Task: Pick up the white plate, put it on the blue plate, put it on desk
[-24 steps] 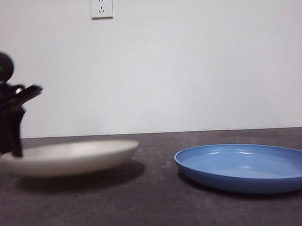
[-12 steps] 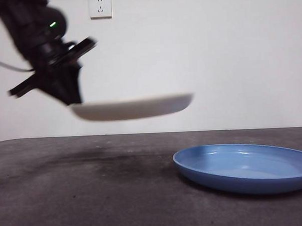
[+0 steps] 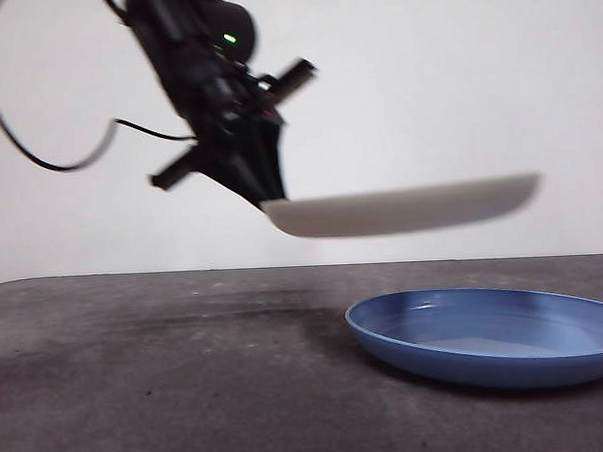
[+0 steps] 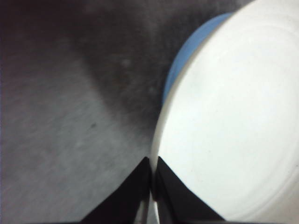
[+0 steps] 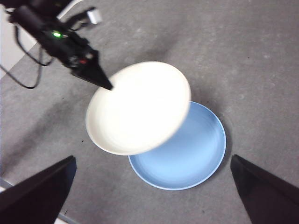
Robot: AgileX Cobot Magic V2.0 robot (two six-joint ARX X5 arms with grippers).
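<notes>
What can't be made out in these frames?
- Blue plate: its upper-left part is covered by the white plate in the right wrist view; the left wrist view shows only a sliver.
- White plate: motion-blurred in the front view.
- Left gripper: shut on the white plate's rim; contact beneath hidden.
- Right gripper: open, all but the fingertips cut off by the picture's edge.

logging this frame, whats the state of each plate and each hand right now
white plate: in the air, gripped by its rim, partly over the blue plate, not touching it
blue plate: upright on the desk, nothing in it
left hand: shut on the white plate's rim
right hand: open, holding nothing, high above both plates
</notes>
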